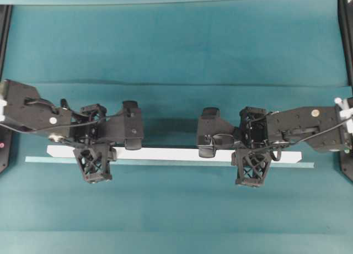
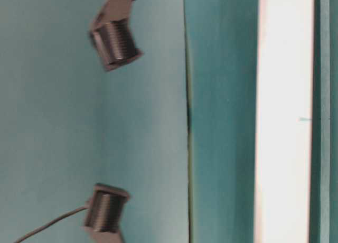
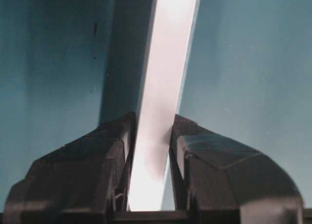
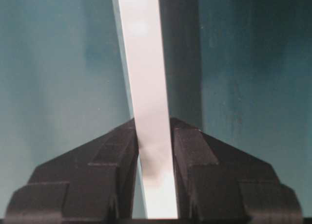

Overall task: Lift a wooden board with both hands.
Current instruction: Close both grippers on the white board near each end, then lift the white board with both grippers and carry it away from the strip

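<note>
Right gripper (image 4: 155, 151) at the bottom edge, black fingers (image 4: 109, 170) rising on either side to blunt tips. Between them the wooden board (image 4: 146, 87), plain white, running up from the jaws and leaning slightly left toward the top edge. Both inner finger faces pressed against its long edges. Beyond the jaws, teal surface (image 4: 53, 63) on both sides, with a dark band of shadow (image 4: 180, 53) just right of the plank.
</note>
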Controlling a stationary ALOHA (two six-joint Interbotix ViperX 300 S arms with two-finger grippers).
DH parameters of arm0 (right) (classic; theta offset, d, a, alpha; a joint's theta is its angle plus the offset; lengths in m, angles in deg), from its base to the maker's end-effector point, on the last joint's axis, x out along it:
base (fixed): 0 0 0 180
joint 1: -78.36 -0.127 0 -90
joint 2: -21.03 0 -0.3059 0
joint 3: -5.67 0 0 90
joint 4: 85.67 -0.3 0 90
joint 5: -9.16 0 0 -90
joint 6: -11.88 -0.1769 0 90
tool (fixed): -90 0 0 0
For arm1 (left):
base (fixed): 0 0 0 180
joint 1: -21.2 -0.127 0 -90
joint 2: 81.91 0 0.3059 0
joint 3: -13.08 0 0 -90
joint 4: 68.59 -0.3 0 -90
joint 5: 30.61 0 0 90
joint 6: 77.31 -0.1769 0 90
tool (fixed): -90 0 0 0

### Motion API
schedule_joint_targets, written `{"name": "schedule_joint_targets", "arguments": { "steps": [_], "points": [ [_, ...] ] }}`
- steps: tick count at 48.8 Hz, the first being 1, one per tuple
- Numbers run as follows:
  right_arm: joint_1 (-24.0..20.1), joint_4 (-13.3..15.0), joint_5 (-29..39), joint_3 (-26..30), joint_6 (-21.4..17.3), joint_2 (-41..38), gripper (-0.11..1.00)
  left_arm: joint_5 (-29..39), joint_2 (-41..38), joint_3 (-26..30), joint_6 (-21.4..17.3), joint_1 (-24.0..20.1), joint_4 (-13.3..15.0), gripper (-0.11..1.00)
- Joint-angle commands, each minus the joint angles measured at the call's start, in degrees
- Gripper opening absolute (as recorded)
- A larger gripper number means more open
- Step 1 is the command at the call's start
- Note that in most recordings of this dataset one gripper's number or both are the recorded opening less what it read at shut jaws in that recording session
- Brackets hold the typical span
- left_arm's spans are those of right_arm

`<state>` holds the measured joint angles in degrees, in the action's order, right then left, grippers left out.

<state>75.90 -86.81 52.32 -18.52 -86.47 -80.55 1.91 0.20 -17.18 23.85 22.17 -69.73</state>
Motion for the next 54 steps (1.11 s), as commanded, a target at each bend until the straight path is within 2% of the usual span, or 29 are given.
{"name": "schedule_joint_targets", "arguments": {
  "steps": [1,24,54],
  "points": [
    [-0.4,-0.2,1.8,1.8,-0.4,1.5,0.22,1.8,2.9,1.9,1.5,-0.4,0.1,0.18],
    [0.4,0.8,19.1,11.3,-0.6,7.1,0.22,15.3,10.2,8.9,1.5,-1.1,0.1,0.18],
    [0.5,1.0,35.3,24.3,-0.6,9.3,0.22,29.3,14.9,20.8,3.2,-1.5,0.1,0.18]
  ]
}}
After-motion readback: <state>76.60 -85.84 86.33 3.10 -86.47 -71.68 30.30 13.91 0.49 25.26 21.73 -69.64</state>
